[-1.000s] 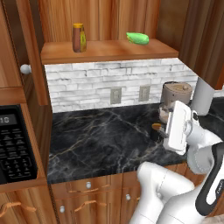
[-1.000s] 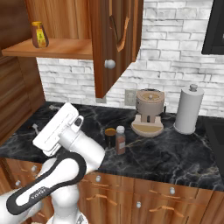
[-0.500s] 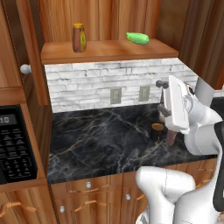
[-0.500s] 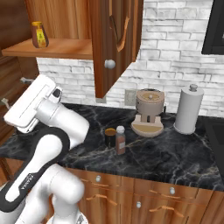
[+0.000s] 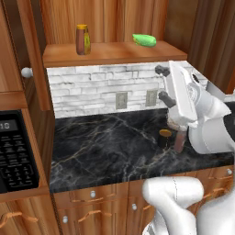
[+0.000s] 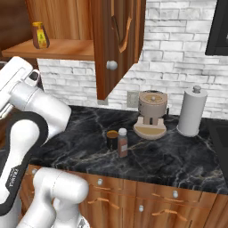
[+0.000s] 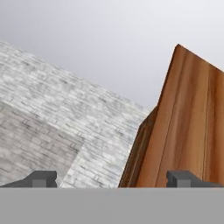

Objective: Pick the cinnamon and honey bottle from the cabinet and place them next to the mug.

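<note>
2 dark fingertips of the gripper (image 7: 112, 179) sit far apart at the edge of the hand view, nothing between them, pointing up at brick wall and a wooden cabinet (image 7: 188, 127) panel. The honey bottle (image 5: 83, 39) stands upright on the cabinet's shelf board (image 5: 110, 53), well above and to the left of the raised hand. Down on the black marble counter (image 5: 105, 147), the cinnamon (image 6: 122, 142) stands just beside the mug (image 6: 112, 140), near a beige appliance (image 6: 152, 114).
</note>
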